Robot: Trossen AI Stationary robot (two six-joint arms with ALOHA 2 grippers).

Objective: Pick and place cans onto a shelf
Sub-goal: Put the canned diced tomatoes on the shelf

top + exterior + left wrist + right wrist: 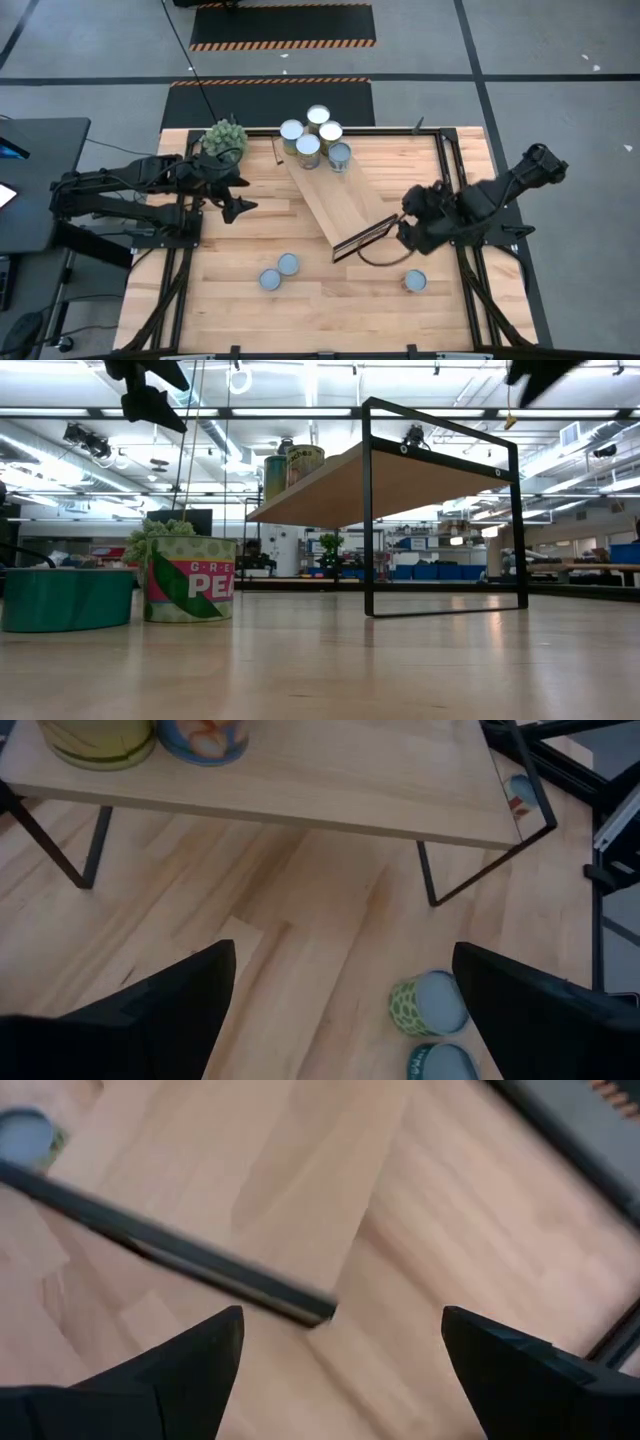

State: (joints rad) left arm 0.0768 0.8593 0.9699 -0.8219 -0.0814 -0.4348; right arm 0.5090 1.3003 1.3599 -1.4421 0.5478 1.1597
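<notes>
Three cans (287, 264) wait along the table's lower edge, five crowd the shelf (340, 205) end at upper centre, and either empty, spread gripper (left (236, 207), right (404, 226)) could clip the frame and topple them.

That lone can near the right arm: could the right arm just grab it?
Probably yes. The can stands alone on bare tabletop just in front of the right gripper, whose fingers are open and empty. The shelf frame's end lies beside the gripper, not between them.
</notes>
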